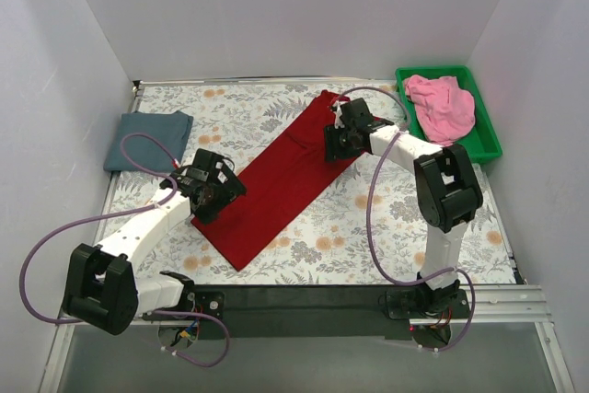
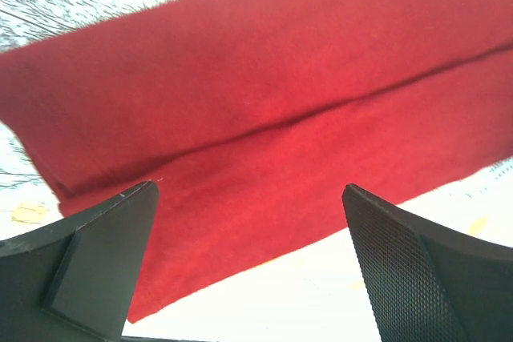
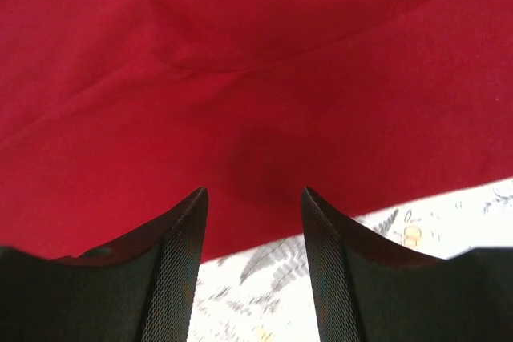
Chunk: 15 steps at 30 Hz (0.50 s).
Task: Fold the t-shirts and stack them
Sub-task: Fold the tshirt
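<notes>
Shirts: dark red cloth t-shirt (image 1: pixel 281 181) is folded into a long narrow strip lying flat and diagonal across the middle of the floral-patterned table (image 1: pixel 368 227), running from upper right to lower left of the top view. A lengthwise fold line shows in the left wrist view (image 2: pixel 264 110).

Slate blue-grey cloth t-shirt (image 1: pixel 147 140) is folded at the upper left, well apart from the red one. Pink cloth t-shirt (image 1: pixel 442 106) is bunched inside the green plastic bin (image 1: pixel 488 146) at the upper right.

Left gripper (image 1: pixel 219 192) is at the strip's left edge near its lower end. Its fingers (image 2: pixel 96 254) are spread wide and grasp nothing.

Right gripper (image 1: pixel 336 144) is at the strip's upper end, on its right edge. Its fingers (image 3: pixel 172 270) are parted with a narrower gap, tips right at the cloth edge, table visible between them, nothing clamped.
</notes>
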Tool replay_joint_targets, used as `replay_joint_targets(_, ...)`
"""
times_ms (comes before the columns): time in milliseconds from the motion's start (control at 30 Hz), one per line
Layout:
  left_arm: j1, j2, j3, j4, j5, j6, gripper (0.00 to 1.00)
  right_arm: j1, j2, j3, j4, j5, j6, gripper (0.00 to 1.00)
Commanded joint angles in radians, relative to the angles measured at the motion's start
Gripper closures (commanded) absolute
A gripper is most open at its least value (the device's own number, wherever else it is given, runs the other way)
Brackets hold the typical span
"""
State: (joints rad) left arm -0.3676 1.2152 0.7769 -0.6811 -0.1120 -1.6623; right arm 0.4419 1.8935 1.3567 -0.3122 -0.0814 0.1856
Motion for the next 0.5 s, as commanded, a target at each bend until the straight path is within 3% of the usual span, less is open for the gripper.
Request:
replay_joint_targets(0,0.024,-0.003,0.019,-0.025,-0.077,0.039,0.07,-0.022,0.087,0.013,0.074,0.006,-0.011,0.52)
replay_joint_targets(200,0.094,-0.002,-0.011,-0.026,-0.064,0.061,0.07,-0.161,0.151,0.022,0.047,0.06,-0.159,0.52)
replay_joint_targets(467,0.107,-0.028,-0.034,-0.081,-0.067,0.05,0.07,-0.253,0.139,0.104,0.001,0.134,-0.17,0.52)
